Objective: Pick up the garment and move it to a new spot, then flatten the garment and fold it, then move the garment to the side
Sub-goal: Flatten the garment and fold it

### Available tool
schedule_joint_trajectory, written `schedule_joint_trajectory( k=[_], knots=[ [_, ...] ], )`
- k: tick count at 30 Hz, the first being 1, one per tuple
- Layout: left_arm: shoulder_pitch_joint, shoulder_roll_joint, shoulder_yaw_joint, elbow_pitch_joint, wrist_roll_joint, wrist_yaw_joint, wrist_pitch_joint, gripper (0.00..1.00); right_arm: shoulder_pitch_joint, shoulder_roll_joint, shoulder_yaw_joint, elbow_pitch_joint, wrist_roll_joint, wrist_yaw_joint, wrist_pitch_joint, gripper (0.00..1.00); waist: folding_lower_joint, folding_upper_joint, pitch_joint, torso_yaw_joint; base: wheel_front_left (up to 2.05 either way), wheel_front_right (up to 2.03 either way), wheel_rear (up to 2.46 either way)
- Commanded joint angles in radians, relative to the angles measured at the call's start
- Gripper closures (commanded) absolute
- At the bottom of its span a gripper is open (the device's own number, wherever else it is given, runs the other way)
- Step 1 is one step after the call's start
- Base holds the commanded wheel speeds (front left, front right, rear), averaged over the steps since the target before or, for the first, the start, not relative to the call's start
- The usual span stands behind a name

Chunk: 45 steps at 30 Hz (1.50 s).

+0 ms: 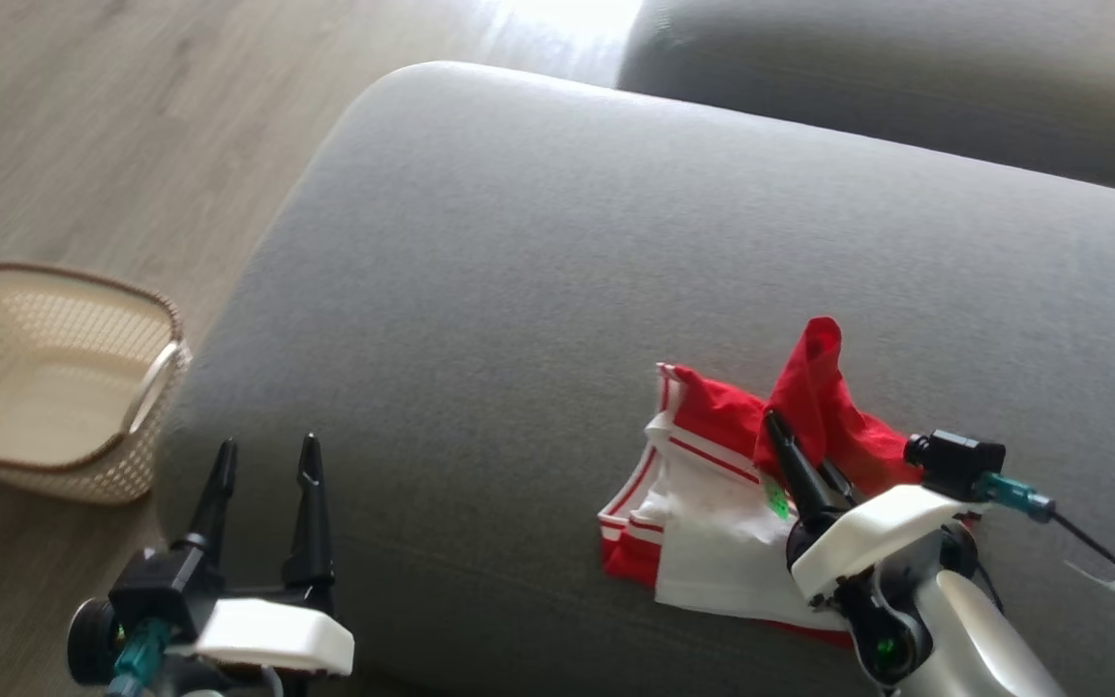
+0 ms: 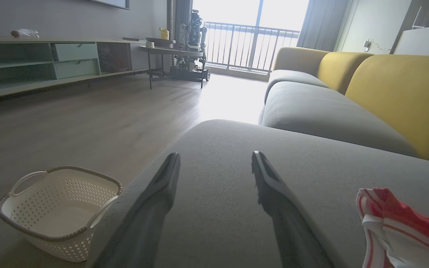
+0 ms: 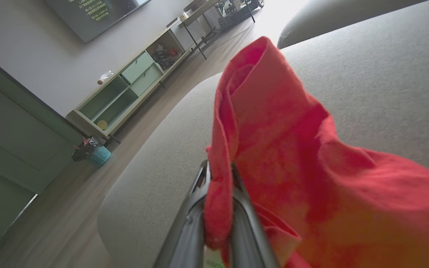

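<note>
The garment point(image 1: 712, 484) is a red and white piece with striped edges, crumpled on the grey sofa cushion point(image 1: 538, 252). My right gripper point(image 1: 782, 426) is shut on a red fold of it, and that fold stands up above the fingers. In the right wrist view the red cloth point(image 3: 281, 141) is pinched between the two dark fingers point(image 3: 188, 227) and drapes to the right. My left gripper point(image 1: 262, 455) hovers open over the cushion's near left edge, well left of the garment, with nothing between its fingers. In the left wrist view the garment's point(image 2: 400, 227) striped edge lies at the lower right.
A cream perforated basket point(image 1: 45, 387) stands on the wooden floor left of the sofa, also seen as the basket point(image 2: 58, 212) in the left wrist view. A second grey cushion point(image 1: 906, 77) lies beyond. Yellow backrests point(image 2: 397, 93) line the sofa's far side.
</note>
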Motion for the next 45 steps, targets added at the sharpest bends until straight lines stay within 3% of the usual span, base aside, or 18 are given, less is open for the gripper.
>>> schedule_joint_trajectory(
  k=[1,11,12,13,14,22,25,29,35,41,45],
  knots=[
    [-0.021,-0.003,0.021,-0.031,-0.003,0.003,-0.012,0.0,-0.028,0.006,0.033,-0.021,0.013,0.0,-0.019,1.0,0.0,0.0,0.01,0.022,0.0,0.0,0.0],
    [-0.024,-0.003,-0.002,-0.021,0.01,0.005,-0.012,0.0,-0.04,0.006,0.113,0.039,0.069,0.0,-0.062,1.0,0.0,0.0,0.02,0.065,0.0,0.0,0.0],
    [-0.024,-0.003,-0.002,-0.019,0.013,0.005,-0.012,0.0,-0.043,0.006,0.117,0.053,0.072,0.0,-0.065,0.86,0.0,0.0,0.019,0.067,0.0,0.0,0.0],
    [-0.024,-0.003,0.0,-0.018,0.015,0.004,-0.012,0.0,-0.048,0.006,0.125,0.065,0.071,0.0,-0.067,0.34,0.0,0.0,0.019,0.068,0.0,0.0,0.0],
    [-0.024,-0.003,0.002,-0.017,0.016,0.004,-0.012,0.0,-0.051,0.006,0.136,0.069,0.086,0.0,-0.067,0.0,0.0,0.0,0.019,0.069,0.0,0.0,0.0],
    [-0.016,-0.003,0.008,-0.012,0.017,0.01,-0.012,0.0,-0.07,0.006,0.282,0.021,0.117,0.0,-0.063,0.0,0.0,0.0,0.003,0.027,0.0,0.0,0.0],
    [-0.016,-0.003,0.007,-0.012,0.015,0.012,-0.012,0.0,-0.068,0.006,0.285,-0.015,0.119,0.0,-0.06,0.0,0.0,0.0,-0.006,-0.003,0.0,0.0,0.0],
    [-0.016,-0.003,0.011,-0.017,0.016,0.015,-0.012,0.0,-0.078,0.006,0.203,-0.036,0.059,0.0,-0.065,0.0,0.0,0.0,-0.016,-0.053,0.0,0.0,0.0],
    [-0.021,-0.003,0.017,-0.028,0.018,0.018,-0.012,0.0,-0.082,0.006,-0.004,-0.106,-0.156,0.0,-0.037,0.0,0.0,0.0,-0.019,-0.133,0.0,0.0,0.0],
    [-0.042,-0.003,0.023,-0.04,0.017,0.021,-0.012,0.0,-0.036,0.006,-0.199,-0.291,-0.458,0.0,0.025,0.0,0.0,0.0,-0.008,-0.209,0.0,0.0,0.0],
    [-0.054,-0.003,0.025,-0.046,0.013,0.026,-0.012,0.0,0.016,0.006,-0.273,-0.413,-0.551,0.0,0.044,0.0,0.0,0.0,0.005,-0.258,0.0,0.0,0.0]
  ],
)
